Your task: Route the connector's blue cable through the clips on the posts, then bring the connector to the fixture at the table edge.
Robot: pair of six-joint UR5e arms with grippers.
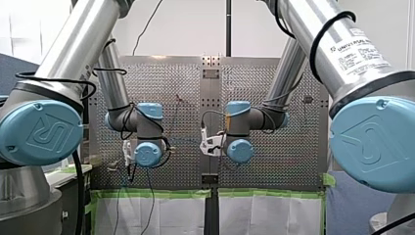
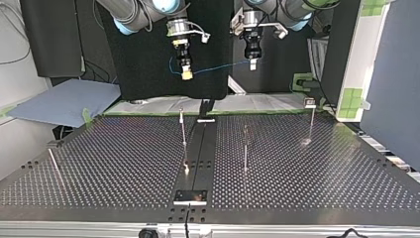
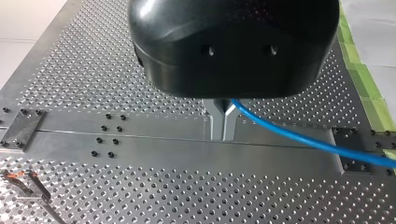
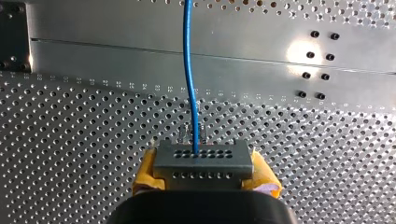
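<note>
Blue cable (image 4: 188, 70), grey hole-dotted connector (image 4: 203, 163), yellow pads (image 4: 145, 175), silver perforated worktop (image 4: 70, 140), green tape (image 3: 369, 84), pale-blue arm caps (image 1: 39, 132).

Two end effectors (image 2: 253, 64) (image 2: 186, 74), one connector (image 4: 203, 161), one blue cable (image 4: 188, 70), four posts (image 2: 183, 130) (image 2: 245, 148) (image 2: 311, 124) (image 2: 55, 166).

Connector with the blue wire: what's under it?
Just the holed table, with air between; my right pincer holds the connector up. Its blue cable runs ahead. Yellow pads cover its sides; the pincer hides its back.

Blue cable (image 2: 223, 65) strung between my right pincer (image 2: 186, 75) and my left pincer (image 2: 253, 64) — both above the perforated table (image 2: 297, 188).
</note>
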